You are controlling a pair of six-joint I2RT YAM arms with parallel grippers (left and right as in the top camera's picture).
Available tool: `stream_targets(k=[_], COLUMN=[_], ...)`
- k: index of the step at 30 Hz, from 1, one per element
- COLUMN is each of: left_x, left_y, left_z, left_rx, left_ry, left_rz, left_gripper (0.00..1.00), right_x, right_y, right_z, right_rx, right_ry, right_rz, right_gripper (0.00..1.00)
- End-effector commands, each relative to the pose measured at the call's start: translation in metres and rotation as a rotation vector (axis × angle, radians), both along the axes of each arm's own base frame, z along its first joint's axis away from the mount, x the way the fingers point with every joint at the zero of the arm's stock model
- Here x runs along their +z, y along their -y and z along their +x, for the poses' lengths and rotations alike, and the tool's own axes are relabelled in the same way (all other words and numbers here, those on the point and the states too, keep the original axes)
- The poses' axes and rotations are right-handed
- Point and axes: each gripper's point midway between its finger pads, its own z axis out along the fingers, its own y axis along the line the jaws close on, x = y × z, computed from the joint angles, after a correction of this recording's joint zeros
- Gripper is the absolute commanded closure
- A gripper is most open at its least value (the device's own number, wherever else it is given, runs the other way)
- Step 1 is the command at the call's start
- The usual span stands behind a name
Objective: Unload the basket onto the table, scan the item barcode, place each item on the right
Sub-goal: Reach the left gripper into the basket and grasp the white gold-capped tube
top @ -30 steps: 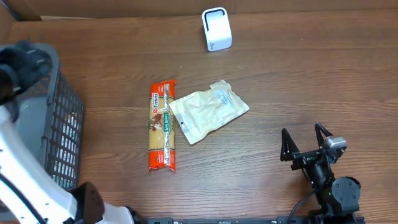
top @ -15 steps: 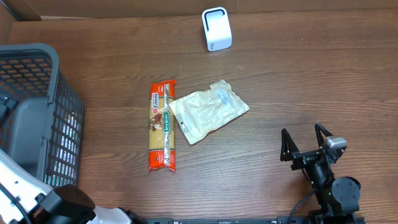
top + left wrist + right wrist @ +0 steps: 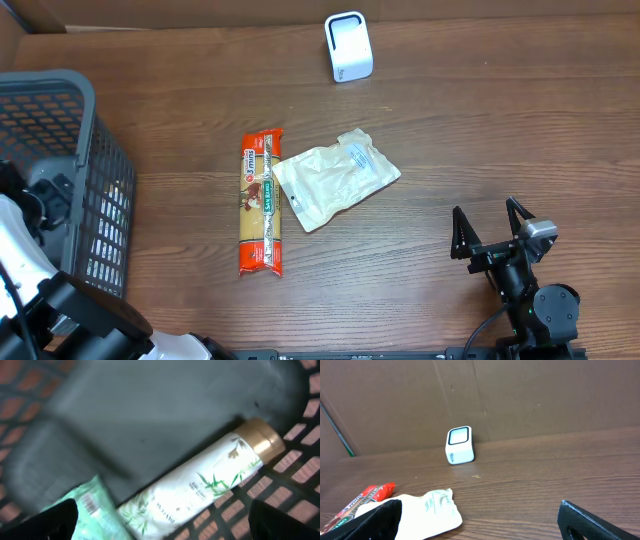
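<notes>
Overhead and wrist views of a wooden worktop [image 3: 470,120]. A white scanner [image 3: 348,47] stands upright near the far edge, right of its middle. Near the centre lie a long orange pasta packet [image 3: 262,202] and, touching its right side, a crumpled white pouch [image 3: 335,178]. Both are well apart from the scanner. A grey mesh basket [image 3: 95,190] sits at the left edge.

The left gripper [image 3: 170,522] hangs inside the basket with its jaws spread wide and holds nothing. Below it, on the basket floor, a white bottle [image 3: 200,485] with a gold cap and a leaf print lies on its side. A pale green packet [image 3: 85,510] showing a barcode lies just beside the bottle's base.

The right gripper [image 3: 486,222] sits near the front right corner, jaws wide and empty, facing the scanner across the bare wood.
</notes>
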Motion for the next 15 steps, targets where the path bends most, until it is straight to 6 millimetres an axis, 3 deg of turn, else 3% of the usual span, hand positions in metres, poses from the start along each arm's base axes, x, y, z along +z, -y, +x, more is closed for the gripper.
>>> stream_targets(k=[1,9,15], left_x=[-0.026,-0.076,-0.097], left_y=[0.017,0.027,0.032], left_z=[0.008,0.008,0.004], left_rx=[-0.184,-0.231,-0.231], left_ry=[0.027,0.057,0.060], left_rz=[-0.055,-0.057,-0.054], left_gripper=[0.01,0.01,0.01], right_x=[-0.002,-0.002,-0.002], right_y=[-0.001,-0.001,-0.001], right_z=[0.000,0.000,0.000], right_rx=[0.000,0.000,0.000], right_ry=[0.003,0.003,0.003], right_rz=[0.003,0.003,0.003], right_gripper=[0.00,0.00,0.00])
